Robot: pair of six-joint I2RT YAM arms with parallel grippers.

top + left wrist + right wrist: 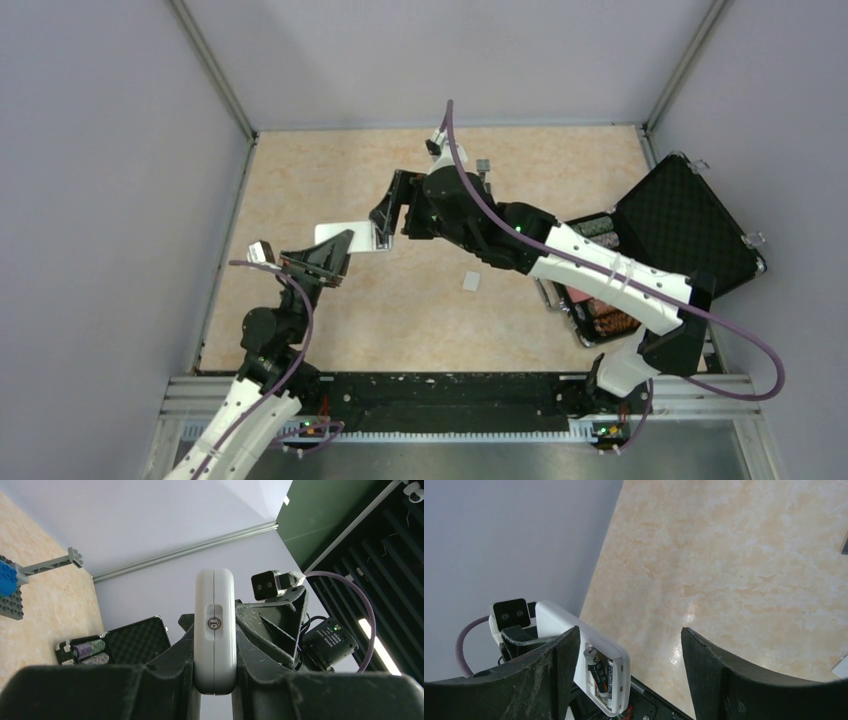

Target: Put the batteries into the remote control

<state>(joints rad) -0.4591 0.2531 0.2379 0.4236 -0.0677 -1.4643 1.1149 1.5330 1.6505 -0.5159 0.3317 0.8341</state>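
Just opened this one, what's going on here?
The left gripper is shut on the remote, holding it up off the table. Two batteries sit in its open compartment. The right gripper hangs open just beside it, holding nothing. A small white piece, possibly the cover, lies on the table.

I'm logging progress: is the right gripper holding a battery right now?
No, the right gripper is open and empty, and both batteries lie in the open bay of the remote control.

Bright even light, soft shadows, glare on the table point(749, 555) (blurry foreground)
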